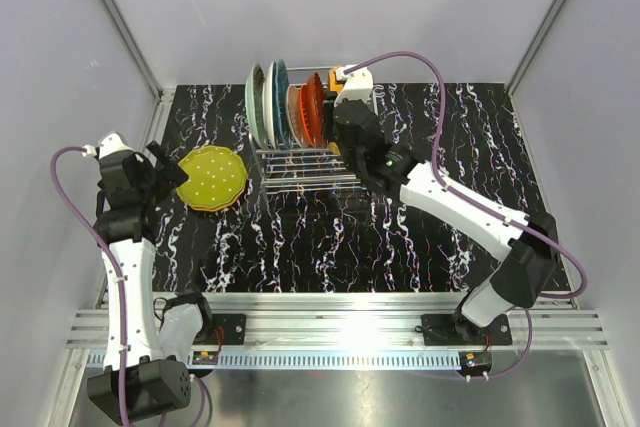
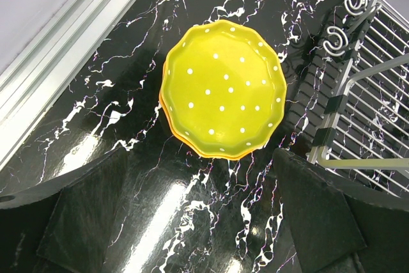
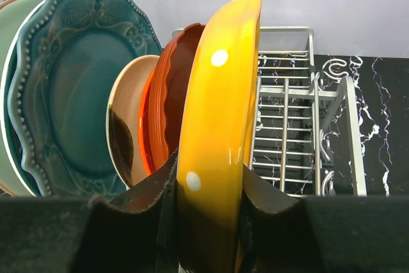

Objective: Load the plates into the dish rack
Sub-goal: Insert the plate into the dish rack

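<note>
A yellow-green dotted plate point(image 1: 212, 177) lies flat on the table, stacked on an orange plate whose rim point(image 2: 192, 148) shows beneath it. My left gripper point(image 1: 165, 175) is open and empty just left of this stack, with its fingers point(image 2: 83, 222) wide apart above the table. The chrome dish rack point(image 1: 305, 169) holds upright mint point(image 1: 255, 105), teal point(image 1: 278, 97), cream point(image 1: 295, 112) and red-orange point(image 1: 312, 109) plates. My right gripper point(image 3: 208, 222) is shut on an orange dotted plate point(image 3: 223, 94), held upright in the rack beside the red-orange plate point(image 3: 169, 94).
The rack's right part point(image 3: 287, 94) shows bare wire slots. The rack's near corner point(image 2: 377, 94) lies right of the plate stack. An aluminium rail point(image 2: 57, 49) edges the table on the left. White walls enclose the back and sides.
</note>
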Robot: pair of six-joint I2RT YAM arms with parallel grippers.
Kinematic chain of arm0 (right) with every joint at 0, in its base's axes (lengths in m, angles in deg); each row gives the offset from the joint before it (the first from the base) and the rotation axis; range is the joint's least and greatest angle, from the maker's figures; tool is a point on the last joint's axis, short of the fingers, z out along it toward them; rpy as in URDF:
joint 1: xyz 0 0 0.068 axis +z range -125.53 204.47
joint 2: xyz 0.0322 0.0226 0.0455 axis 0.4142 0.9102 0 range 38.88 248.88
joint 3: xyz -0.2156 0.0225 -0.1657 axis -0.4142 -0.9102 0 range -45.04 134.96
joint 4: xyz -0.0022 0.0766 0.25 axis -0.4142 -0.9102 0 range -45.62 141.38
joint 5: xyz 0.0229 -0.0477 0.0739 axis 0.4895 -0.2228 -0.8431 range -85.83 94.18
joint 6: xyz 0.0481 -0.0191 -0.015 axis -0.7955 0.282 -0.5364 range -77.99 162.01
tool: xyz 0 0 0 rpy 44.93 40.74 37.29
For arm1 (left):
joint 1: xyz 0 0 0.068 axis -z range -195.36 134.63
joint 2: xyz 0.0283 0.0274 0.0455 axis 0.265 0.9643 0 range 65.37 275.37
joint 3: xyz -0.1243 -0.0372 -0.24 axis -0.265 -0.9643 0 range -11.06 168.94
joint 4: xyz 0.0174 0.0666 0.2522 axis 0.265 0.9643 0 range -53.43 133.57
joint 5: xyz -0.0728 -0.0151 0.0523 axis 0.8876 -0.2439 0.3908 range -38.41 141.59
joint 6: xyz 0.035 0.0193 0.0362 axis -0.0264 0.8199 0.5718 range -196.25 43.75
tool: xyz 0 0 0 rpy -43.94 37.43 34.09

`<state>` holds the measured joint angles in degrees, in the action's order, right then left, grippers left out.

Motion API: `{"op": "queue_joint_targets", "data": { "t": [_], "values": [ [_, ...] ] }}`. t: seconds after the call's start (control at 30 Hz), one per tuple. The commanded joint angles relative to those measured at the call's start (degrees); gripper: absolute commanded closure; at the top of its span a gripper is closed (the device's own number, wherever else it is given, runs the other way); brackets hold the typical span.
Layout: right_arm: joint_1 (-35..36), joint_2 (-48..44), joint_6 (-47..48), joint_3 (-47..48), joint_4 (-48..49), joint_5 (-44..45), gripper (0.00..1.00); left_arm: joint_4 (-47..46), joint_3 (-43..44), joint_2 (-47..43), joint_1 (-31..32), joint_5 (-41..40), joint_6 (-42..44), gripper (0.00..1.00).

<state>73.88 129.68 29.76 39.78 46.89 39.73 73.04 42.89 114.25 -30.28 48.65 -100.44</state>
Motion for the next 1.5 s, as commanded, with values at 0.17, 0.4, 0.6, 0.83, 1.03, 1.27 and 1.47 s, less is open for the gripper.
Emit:
{"op": "queue_joint_targets", "data": {
  "t": [0.17,0.4,0.6,0.83,1.03,1.27,1.47],
  "values": [
    [0.78,0.77,3.11,2.1,-2.19,1.01,0.87,-2.28,-0.16,0.07,0.59,0.74,0.81,0.01],
    [0.78,3.15,2.59,5.45,-4.03,0.22,0.74,-2.19,-0.08,0.07,0.77,0.57,0.89,0.01],
    [0.43,4.47,2.14,5.71,-3.68,0.4,0.71,-2.19,-0.16,0.16,0.94,0.65,0.98,0.01],
    [-0.01,7.01,3.2,8.78,-4.29,0.13,0.61,-2.28,-0.16,0.07,1.12,0.66,0.98,0.01],
    [-0.36,7.9,3.46,11.42,-5.7,-0.39,0.54,-2.28,-0.16,-0.1,1.38,0.74,0.98,0.01],
    [-0.36,8.25,3.99,13.79,-6.84,-0.83,0.49,-2.19,-0.16,-0.19,1.73,0.65,1.07,0.01],
    [-0.36,8.07,4.08,15.46,-7.2,-1.98,0.42,-2.19,-0.08,-0.28,1.73,0.65,1.16,0.01]
  ]
}}
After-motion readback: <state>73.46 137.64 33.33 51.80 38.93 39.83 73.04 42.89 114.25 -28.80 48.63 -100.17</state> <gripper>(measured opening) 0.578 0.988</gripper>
